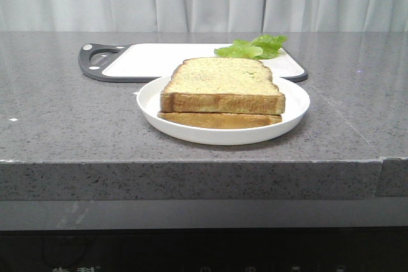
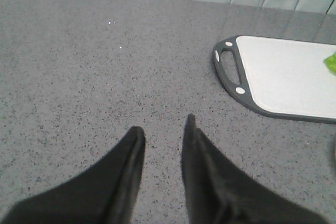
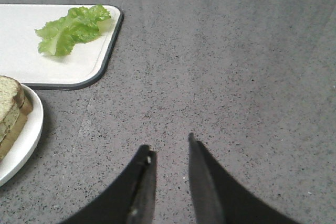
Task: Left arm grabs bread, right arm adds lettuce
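Nearest you, the round white plate (image 1: 148,103) carries the thick tan bread slice (image 1: 222,85), stacked on a thinner slice (image 1: 220,120). Behind it, the ruffled green lettuce leaf (image 1: 252,47) lies untouched on the white cutting board (image 1: 159,60). Judge nothing done yet. Only the wrist views show the left gripper (image 2: 164,132) and right gripper (image 3: 169,145): both hover over bare counter, fingers slightly apart, empty.

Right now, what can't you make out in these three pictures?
- Lower bread slice: front view, its face covered by the top slice.
- Lettuce: left wrist view, cut off by the frame edge.
- Plate: right wrist view, mostly out of frame.
- Both arms: absent from the front view; only the left pincer and right pincer show.
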Controlling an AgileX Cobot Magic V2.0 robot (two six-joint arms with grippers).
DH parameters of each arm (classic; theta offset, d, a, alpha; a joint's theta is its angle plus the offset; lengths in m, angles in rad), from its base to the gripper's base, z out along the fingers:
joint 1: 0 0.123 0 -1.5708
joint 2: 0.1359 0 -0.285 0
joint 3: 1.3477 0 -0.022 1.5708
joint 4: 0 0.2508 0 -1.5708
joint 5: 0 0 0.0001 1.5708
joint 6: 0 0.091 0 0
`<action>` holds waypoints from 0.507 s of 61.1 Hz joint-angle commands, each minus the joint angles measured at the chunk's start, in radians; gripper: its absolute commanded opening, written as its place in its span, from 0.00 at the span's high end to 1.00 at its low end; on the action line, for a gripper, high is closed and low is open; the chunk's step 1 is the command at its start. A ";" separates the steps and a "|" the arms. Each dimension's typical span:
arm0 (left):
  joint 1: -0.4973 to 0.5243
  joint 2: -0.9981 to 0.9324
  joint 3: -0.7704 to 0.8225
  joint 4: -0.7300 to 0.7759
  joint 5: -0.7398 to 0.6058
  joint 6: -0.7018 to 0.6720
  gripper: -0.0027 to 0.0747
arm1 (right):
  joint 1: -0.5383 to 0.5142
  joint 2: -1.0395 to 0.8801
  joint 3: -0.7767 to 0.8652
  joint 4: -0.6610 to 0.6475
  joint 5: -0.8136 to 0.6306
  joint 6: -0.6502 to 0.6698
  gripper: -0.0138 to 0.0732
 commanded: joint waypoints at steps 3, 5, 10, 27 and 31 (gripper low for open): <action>0.001 0.069 -0.075 -0.064 -0.014 0.006 0.45 | -0.004 0.037 -0.052 -0.016 -0.056 -0.016 0.38; -0.001 0.087 -0.087 -0.090 0.008 0.022 0.45 | -0.004 0.043 -0.052 -0.016 -0.055 -0.016 0.37; -0.018 0.148 -0.127 -0.191 0.057 0.093 0.45 | -0.004 0.056 -0.053 -0.016 -0.047 -0.016 0.38; -0.189 0.400 -0.235 -0.466 0.099 0.268 0.45 | -0.004 0.069 -0.053 -0.016 -0.046 -0.016 0.38; -0.242 0.467 -0.266 -0.473 0.097 0.268 0.45 | -0.004 0.069 -0.053 -0.016 -0.046 -0.016 0.38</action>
